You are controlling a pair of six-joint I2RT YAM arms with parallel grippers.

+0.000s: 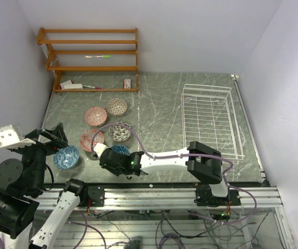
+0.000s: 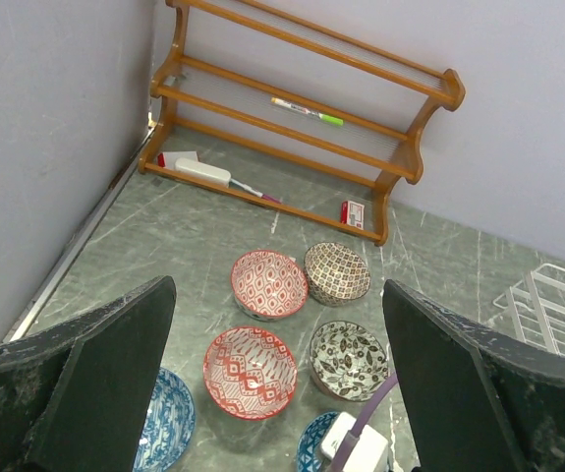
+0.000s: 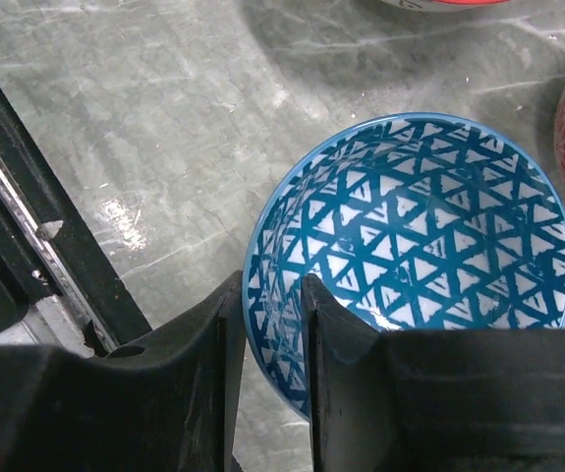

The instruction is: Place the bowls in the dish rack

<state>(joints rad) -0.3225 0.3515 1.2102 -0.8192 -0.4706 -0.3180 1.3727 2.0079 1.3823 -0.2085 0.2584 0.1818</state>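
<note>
My right gripper [image 3: 272, 287] is closing on the near rim of a blue triangle-patterned bowl [image 3: 429, 226], one finger inside and one outside; the bowl rests on the table [image 1: 120, 150]. Around it lie a second blue bowl [image 1: 66, 157], two red bowls [image 1: 90, 140] [image 1: 95, 116], a grey-black leaf bowl [image 1: 119, 133] and a brown-patterned bowl [image 1: 116, 106]. The white wire dish rack [image 1: 211, 119] stands empty at the right. My left gripper [image 1: 53, 137] is open and empty, raised above the table's left side, looking down on the bowls [image 2: 250, 372].
An orange-brown wooden shelf [image 1: 91, 57] stands at the back left with a pen and small items on it. Walls close in on the left, the back and the right. A metal rail [image 3: 27, 246] runs along the table's near edge beside the bowl being gripped.
</note>
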